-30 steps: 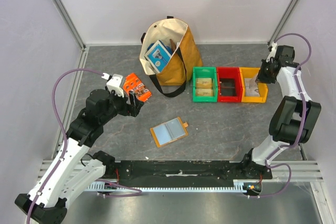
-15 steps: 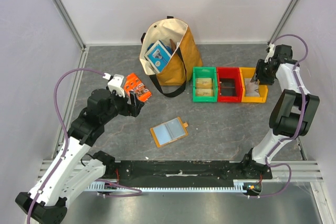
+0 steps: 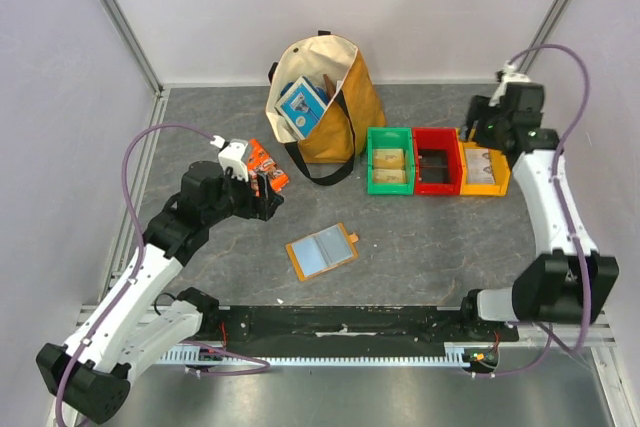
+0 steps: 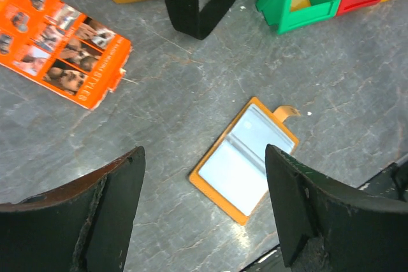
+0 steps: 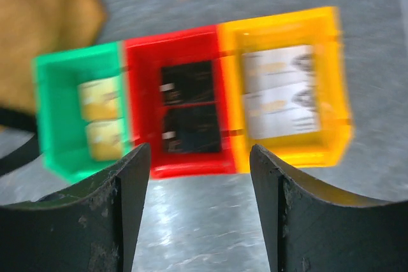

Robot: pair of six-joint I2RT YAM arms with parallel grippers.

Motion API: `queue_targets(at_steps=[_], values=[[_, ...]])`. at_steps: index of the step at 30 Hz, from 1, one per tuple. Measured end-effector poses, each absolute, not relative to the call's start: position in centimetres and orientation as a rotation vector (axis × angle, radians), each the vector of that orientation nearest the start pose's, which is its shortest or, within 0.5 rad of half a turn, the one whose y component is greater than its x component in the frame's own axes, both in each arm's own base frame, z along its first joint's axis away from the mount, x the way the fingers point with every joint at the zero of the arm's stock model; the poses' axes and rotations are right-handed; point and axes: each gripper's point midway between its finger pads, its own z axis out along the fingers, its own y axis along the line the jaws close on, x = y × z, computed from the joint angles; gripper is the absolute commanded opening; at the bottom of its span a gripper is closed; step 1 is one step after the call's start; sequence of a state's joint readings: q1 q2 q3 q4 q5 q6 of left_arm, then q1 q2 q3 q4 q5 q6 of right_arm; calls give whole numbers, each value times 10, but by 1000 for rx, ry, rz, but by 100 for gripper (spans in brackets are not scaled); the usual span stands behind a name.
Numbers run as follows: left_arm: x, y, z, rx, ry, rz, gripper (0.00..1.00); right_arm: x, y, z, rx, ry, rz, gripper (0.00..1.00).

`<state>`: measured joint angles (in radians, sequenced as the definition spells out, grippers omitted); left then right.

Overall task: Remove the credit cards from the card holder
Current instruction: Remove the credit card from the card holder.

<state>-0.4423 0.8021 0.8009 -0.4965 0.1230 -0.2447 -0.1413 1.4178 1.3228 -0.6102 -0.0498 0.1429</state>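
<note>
Credit cards (image 5: 191, 125) blurred in your right wrist view. Card holder (image 3: 322, 251) lies open on grey marbled tabletop (image 3: 420, 247). Left gripper (image 4: 204, 157), right gripper (image 5: 199, 151): wide apart, empty.

The left arm (image 3: 150, 257) rises from the near left and bends toward the centre. The left gripper (image 3: 262, 197) points inward at a slant, its jaws spread wide and empty. The right arm (image 3: 555, 197) stretches along the right side to the far right. The right gripper (image 3: 482, 134) tilts downward, its jaws parted, holding nothing.
</note>
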Motion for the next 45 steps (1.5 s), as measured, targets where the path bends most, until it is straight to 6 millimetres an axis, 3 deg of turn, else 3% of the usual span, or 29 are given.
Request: queue_targets(at_steps=[3,7,12,20,28,34,45], values=[[239,-158,203,269,2128,-609,80,376,29,228,124,2203,194,71],[237,-175,195,198,2167,-734,78,346,104,206,-57,2219,381,70],[225,-200,167,118,2222,-867,77,298,170,171,-205,2267,565,70],[200,-239,114,125,2371,-856,67,229,259,141,-413,2254,831,67],[192,-246,62,89,2497,-726,50,205,300,94,-510,2336,880,63],[185,-238,31,76,2588,-624,48,201,305,57,-537,2417,804,63],[185,-235,27,45,2593,-589,45,199,301,33,-545,2473,723,58]])
